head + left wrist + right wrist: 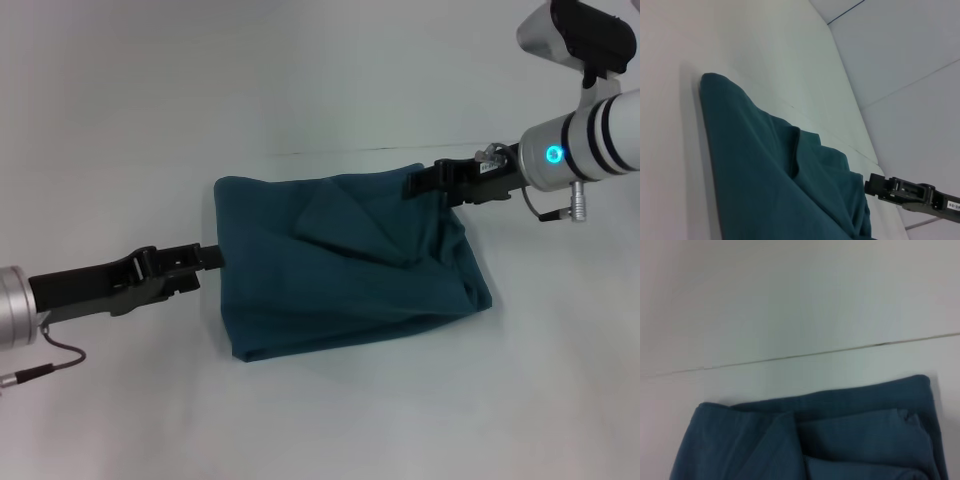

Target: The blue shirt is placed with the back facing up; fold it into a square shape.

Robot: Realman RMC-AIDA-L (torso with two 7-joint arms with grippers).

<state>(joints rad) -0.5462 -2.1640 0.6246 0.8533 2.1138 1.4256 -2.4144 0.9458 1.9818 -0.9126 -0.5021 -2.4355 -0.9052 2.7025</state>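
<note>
Two grippers — left gripper, right gripper — flanking folded blue shirt

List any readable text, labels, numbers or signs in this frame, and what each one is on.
Small white label on the right hand, left wrist view: characters present but too small and cut off to read.
blue shirt: no lettering shows on the folded fabric.
left hand: no marking visible.
Nothing else carries text.
</note>
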